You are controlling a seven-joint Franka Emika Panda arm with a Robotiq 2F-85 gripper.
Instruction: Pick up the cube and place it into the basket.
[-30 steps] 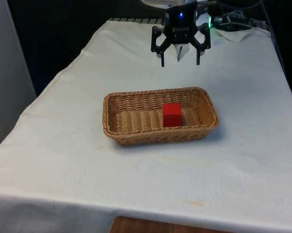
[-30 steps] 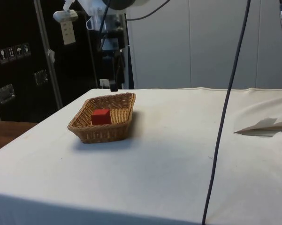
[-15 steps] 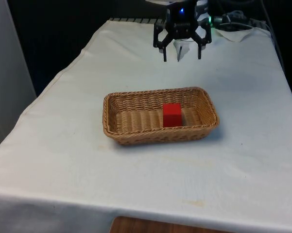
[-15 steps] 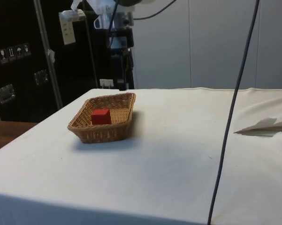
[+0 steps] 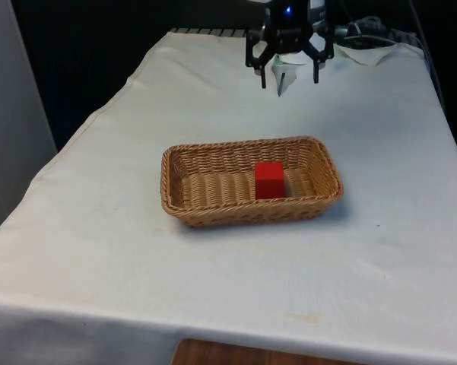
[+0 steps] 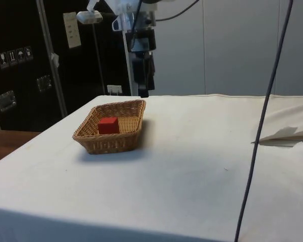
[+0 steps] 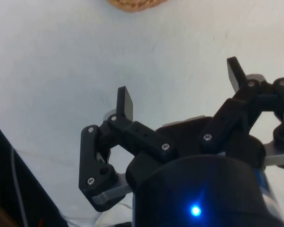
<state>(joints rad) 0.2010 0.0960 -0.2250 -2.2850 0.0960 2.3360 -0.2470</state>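
Red cube [image 5: 270, 179] inside wicker basket [image 5: 205, 211]

The table [image 5: 99, 228] is covered by a white cloth [image 5: 380, 289]. A wicker basket [image 5: 205, 213] is set near its middle. A folded paper [image 6: 285, 135] is seen lying well apart from it.

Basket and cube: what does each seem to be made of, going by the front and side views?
The basket looks like woven wicker or rattan, tan and matte: interlaced strands and a braided rim show all round. The cube inside it is plain red, matte, with sharp flat faces and no grain or gloss; painted wood, foam or plastic would all fit, and I cannot tell which.
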